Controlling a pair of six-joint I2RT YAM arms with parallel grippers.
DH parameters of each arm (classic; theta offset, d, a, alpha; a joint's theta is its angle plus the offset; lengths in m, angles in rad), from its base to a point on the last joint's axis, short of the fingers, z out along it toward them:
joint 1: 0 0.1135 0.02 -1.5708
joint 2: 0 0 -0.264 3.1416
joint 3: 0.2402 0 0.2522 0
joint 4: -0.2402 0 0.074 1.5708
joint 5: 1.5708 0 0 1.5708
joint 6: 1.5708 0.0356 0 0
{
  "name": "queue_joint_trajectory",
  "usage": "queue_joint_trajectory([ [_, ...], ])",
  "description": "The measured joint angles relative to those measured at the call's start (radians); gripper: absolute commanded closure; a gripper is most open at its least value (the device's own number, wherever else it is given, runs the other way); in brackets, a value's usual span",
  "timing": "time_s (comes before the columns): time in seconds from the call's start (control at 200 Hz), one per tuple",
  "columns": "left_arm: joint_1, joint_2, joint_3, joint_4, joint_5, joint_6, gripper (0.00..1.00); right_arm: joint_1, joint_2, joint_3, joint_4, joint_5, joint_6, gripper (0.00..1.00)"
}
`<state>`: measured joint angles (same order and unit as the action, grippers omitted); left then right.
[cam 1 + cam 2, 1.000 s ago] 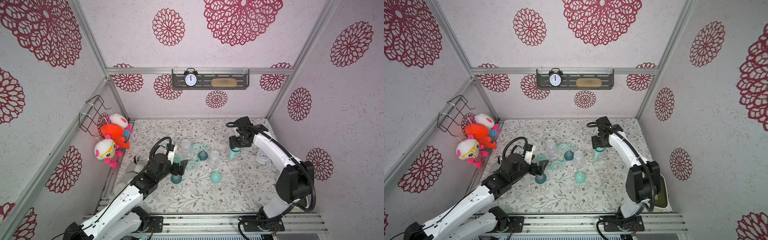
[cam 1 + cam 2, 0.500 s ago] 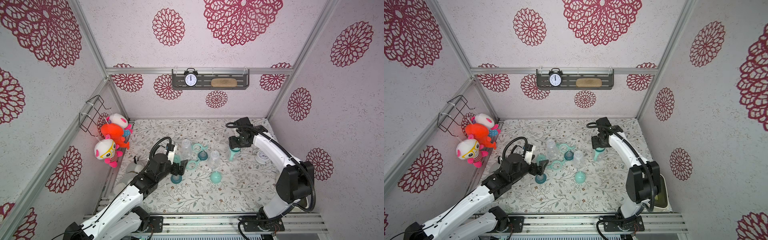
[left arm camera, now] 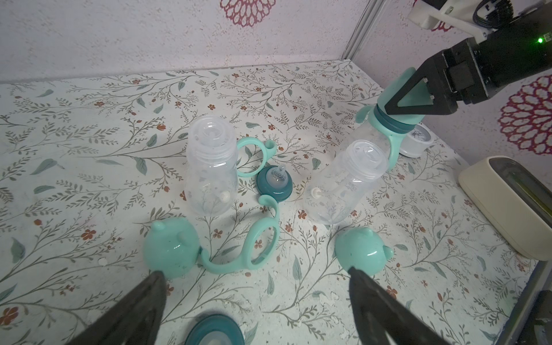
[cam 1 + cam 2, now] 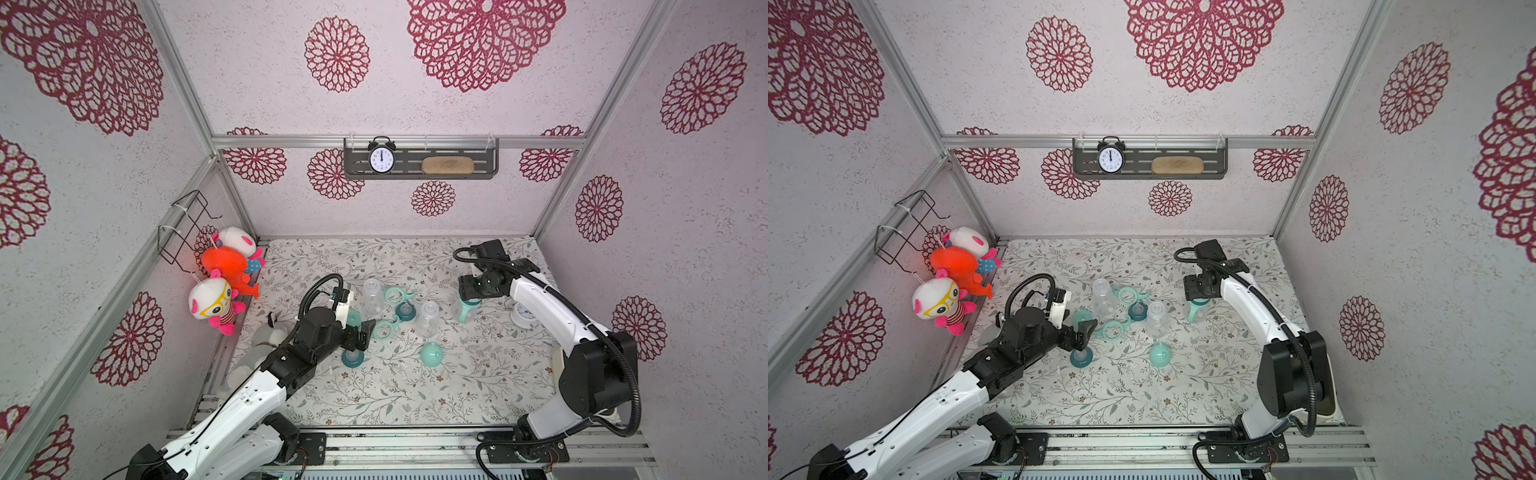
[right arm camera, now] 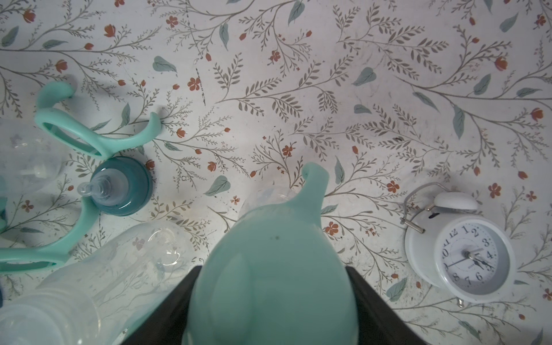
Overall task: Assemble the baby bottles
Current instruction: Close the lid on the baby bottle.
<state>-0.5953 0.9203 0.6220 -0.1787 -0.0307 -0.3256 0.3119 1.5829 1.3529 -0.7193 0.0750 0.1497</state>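
**Right claw.** In a top view the right claw (image 4: pixel 469 292) sits over the right half of the table (image 4: pixel 457 395). Its jaws press on both sides of the mint dome cap (image 5: pixel 274 268), pinching it. This cap tops the assembled bottle (image 4: pixel 465 311), which carries its dark collar and handle ring. Whether the base of this bottle touches the table cannot be determined. A white alarm clock (image 4: pixel 524 313) lies on its back near this bottle, apart from it.

**Left claw.** The left claw (image 3: pixel 255 271) is spread wide and holds nothing. It hangs above the table, left of centre.

**Loose parts, table centre.**
- The first open bottle (image 4: pixel 372 297) and the second open bottle (image 4: pixel 428 320) stand upright, uncapped and apart from each other.
- The first handle ring (image 4: pixel 397 296) lies just beside the first open bottle.
- The first nipple collar (image 4: pixel 404 311) stands between the two open bottles, nipple up.
- The second handle ring (image 3: pixel 254 239) lies flat and touches the first loose cap (image 3: pixel 170 248).
- The second loose cap (image 4: pixel 431 355) lies near the second open bottle, on the side toward the arm bases.
- The second nipple collar (image 4: pixel 352 357) lies near the left claw. In the left wrist view it sits between the two spread fingers (image 3: pixel 143 304).
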Motion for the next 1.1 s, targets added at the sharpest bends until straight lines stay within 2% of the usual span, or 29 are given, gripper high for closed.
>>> queue_joint_trajectory([
  [1.096, 0.0, 0.0, 0.0, 0.0, 0.0, 0.0, 0.02, 0.0, -0.013, -0.039, 0.045, -0.005, 0.0, 0.28],
])
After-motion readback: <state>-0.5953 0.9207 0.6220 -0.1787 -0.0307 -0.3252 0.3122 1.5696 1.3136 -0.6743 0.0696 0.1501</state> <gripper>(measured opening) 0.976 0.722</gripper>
